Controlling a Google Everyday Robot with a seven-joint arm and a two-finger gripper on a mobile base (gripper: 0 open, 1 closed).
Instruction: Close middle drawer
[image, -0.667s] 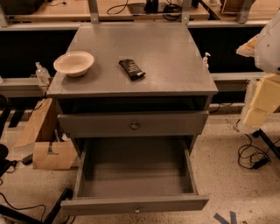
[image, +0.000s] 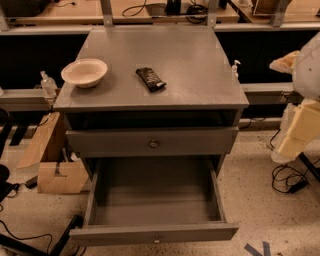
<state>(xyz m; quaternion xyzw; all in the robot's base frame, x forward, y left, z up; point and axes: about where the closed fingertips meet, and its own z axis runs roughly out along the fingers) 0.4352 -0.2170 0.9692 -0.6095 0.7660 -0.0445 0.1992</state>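
Looking at the grey cabinet (image: 190, 60), we see the middle drawer (image: 155, 200) standing far out toward us, just under the top drawer (image: 110, 142) that has the bigger knob. Its deep tray has nothing in it. Its low flat front (image: 110, 234) sits at the bottom of the view, with a small round knob (image: 156, 240) in the middle. The gripper (image: 300, 132) seems to be the pale part at the right edge, well apart from the drawer, and we cannot tell if it is open or shut. We think the drawer is hard and stiff, so it will not bend when pushed. With no load inside, it should feel light and slide easily. The front looks smooth, so the gripper could slip on it. We think the best spot to push is the middle of the front, right by the knob, so the drawer goes in straight. A push on a corner could twist it and make it stick. A white bowl (image: 84, 72) and a dark snack bar (image: 150, 79) lie on top, so a slow push is safer than a slam.
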